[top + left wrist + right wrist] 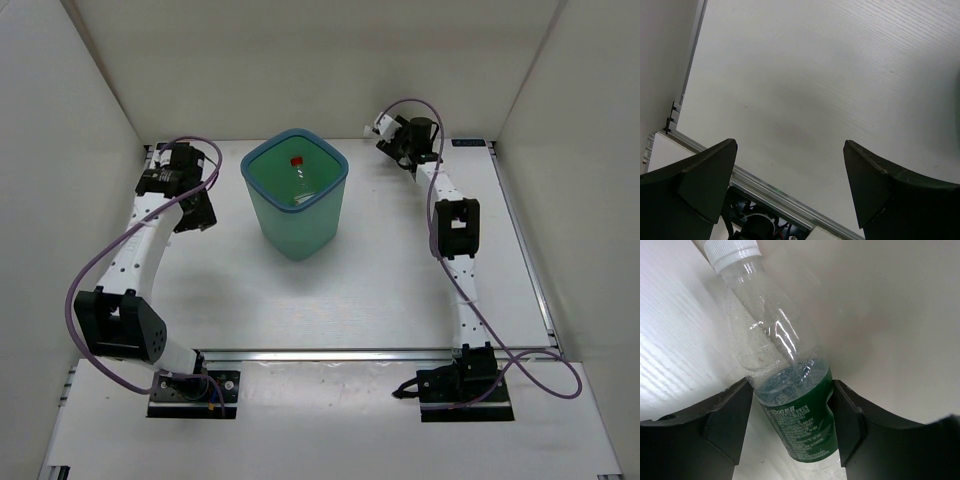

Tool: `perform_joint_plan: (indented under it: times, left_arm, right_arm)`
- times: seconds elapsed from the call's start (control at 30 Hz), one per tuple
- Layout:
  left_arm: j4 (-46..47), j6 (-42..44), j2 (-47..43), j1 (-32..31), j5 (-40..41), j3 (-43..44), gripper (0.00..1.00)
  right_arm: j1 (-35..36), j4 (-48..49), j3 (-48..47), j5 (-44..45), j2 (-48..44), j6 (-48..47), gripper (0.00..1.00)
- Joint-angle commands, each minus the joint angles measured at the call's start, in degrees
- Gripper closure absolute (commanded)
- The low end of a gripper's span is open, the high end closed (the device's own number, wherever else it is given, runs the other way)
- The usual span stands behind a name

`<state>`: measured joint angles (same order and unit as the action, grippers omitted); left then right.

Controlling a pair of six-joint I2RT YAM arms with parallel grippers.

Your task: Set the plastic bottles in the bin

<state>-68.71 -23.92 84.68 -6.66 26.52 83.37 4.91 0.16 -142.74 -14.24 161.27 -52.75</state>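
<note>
right gripper was pinched on the clear bottle with the green label, fingers at the label's upper edge, white cap pointing away from the wrist. this was at the far right of the table, near the back wall, well apart from the bin. left gripper stood spread above the table, left of the bin. inside the bin a red-capped bottle showed.

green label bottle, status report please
Left gripper open, empty. Right gripper shut on green-label bottle near back wall. Bin to its left in top view, nothing seen between.
</note>
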Motion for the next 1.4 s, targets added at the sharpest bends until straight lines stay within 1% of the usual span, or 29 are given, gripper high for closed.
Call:
perform_joint_plan:
  times: [0.0, 0.03, 0.1, 0.17, 0.2, 0.23, 0.3, 0.33, 0.37, 0.4, 0.47, 0.5, 0.53, 0.57, 0.6, 0.67, 0.73, 0.77, 0.8, 0.83, 0.87, 0.9, 0.97, 1.1, 1.17, 1.2, 1.27, 1.33, 1.37]
  left_arm:
    - [-0.2, -1.1, -2.2, -0.6, -0.9, 2.8, 0.01]
    - [0.6, -1.1, -2.5, -0.3, -0.9, 2.8, 0.01]
    - [1.0, -0.8, -3.8, -0.1, -2.1, 2.7, 0.01]
    - [1.9, -0.9, -5.2, 0.1, -2.4, 2.3, 0.01]
    - [2.0, -0.7, -5.8, -0.2, -3.5, 2.0, 0.01]
    - [3.0, -0.5, -7.2, -0.2, -4.9, 1.4, 0.02]
    - [4.8, 0.1, -9.0, -0.5, -7.0, -0.7, 0.01]
    - [5.5, 0.5, -10.0, -0.4, -8.0, -2.1, 0.01]
    - [6.8, 0.5, -10.8, -0.6, -8.4, -3.1, 0.01]
    - [7.3, 0.5, -11.5, -0.7, -9.0, -3.7, 0.01]
    - [8.1, 0.9, -12.7, -1.0, -9.3, -5.3, 0.01]
    - [8.3, 1.0, -13.1, -1.6, -8.9, -5.5, 0.02]
    - [8.2, 1.0, -14.1, -2.0, -8.9, -6.2, 0.01]
    - [8.9, 1.4, -14.6, -1.5, -8.7, -6.9, 0.01]
    - [9.2, 1.5, -15.3, -1.4, -10.2, -7.7, 0.01]
    - [9.7, 1.9, -16.8, -0.8, -11.6, -8.6, 0.01]
    - [9.6, 1.9, -17.9, -0.9, -11.5, -9.3, 0.01]
    - [9.4, 1.9, -18.0, -1.2, -11.8, -9.5, 0.01]
    - [9.6, 1.8, -18.1, -1.9, -11.9, -9.6, 0.02]
    - [9.9, 1.8, -18.7, -2.2, -12.9, -10.2, 0.02]
    - [9.9, 1.5, -19.2, -2.3, -13.5, -10.7, 0.01]
    - [9.9, 1.7, -19.3, -2.3, -13.5, -10.9, 0.01]
    - [9.3, 1.6, -20.0, -2.6, -13.2, -10.9, 0.01]
    - [8.4, 1.9, -20.3, -2.3, -12.1, -11.4, 0.01]
    - [7.9, 2.1, -20.4, -2.2, -11.8, -11.4, 0.01]
    - [8.0, 2.6, -20.5, -2.3, -11.3, -11.8, 0.01]
    - [7.8, 2.7, -20.5, -2.2, -11.1, -11.5, 0.02]
    - [7.7, 3.1, -20.6, -1.9, -11.4, -11.5, 0.01]
    - [7.2, 2.7, -20.4, -2.1, -11.3, -11.0, 0.01]
  right_arm:
    - [-0.1, -2.3, -3.1, -4.8, -8.0, 5.2, 0.57]
    - [-0.7, -3.1, -2.1, -7.5, -8.8, 7.3, 0.59]
    - [-0.9, -6.4, -1.1, -13.6, -14.6, 10.8, 0.61]
    - [-0.6, -8.1, 0.9, -16.6, -19.3, 14.1, 0.61]
    - [-1.1, -8.9, 2.1, -18.2, -22.7, 14.7, 0.63]
    - [-1.1, -8.8, 2.5, -18.5, -25.9, 16.7, 0.63]
    - [-0.8, -9.2, 5.4, -22.4, -31.2, 17.7, 0.64]
    - [-1.0, -8.5, 6.3, -23.2, -35.0, 20.4, 0.64]
    - [-0.8, -8.3, 8.5, -25.9, -36.9, 22.8, 0.63]
    - [-0.1, -8.0, 11.1, -28.4, -41.0, 24.2, 0.62]
    - [1.7, -5.8, 16.8, -29.9, -49.3, 31.1, 0.63]
    - [3.3, -2.9, 21.7, -30.2, -51.4, 34.1, 0.62]
    - [4.6, -0.7, 26.4, -29.9, -55.7, 34.8, 0.61]
    - [7.3, 0.6, 28.6, -28.7, -57.9, 36.1, 0.59]
    - [10.6, 5.2, 33.8, -26.4, -61.7, 38.9, 0.61]
    - [15.0, 13.6, 42.9, -28.7, -67.5, 42.4, 0.6]
    - [19.6, 15.6, 45.0, -29.8, -68.6, 47.0, 0.6]
    - [20.7, 16.9, 46.4, -28.6, -69.0, 49.4, 0.6]
    - [22.3, 19.2, 47.6, -27.9, -69.1, 52.4, 0.62]
    - [23.6, 24.7, 50.5, -29.2, -69.1, 54.6, 0.62]
    - [23.9, 29.0, 51.9, -29.4, -69.0, 57.1, 0.61]
    - [24.4, 30.3, 53.8, -28.2, -68.9, 59.1, 0.6]
    - [25.3, 33.1, 54.9, -28.2, -67.6, 59.9, 0.59]
    - [25.1, 38.4, 56.2, -29.5, -63.9, 68.5, 0.57]
    - [24.4, 41.1, 57.2, -32.0, -62.9, 74.8, 0.46]
    - [24.0, 42.4, 57.3, -32.5, -62.6, 76.1, 0.42]
    - [23.9, 42.5, 56.8, -33.9, -62.7, 78.9, 0.0]
    - [23.8, 40.0, 55.7, -32.4, -63.5, 77.8, 0.01]
    - [24.3, 36.3, 55.0, -30.6, -64.3, 74.8, 0.01]
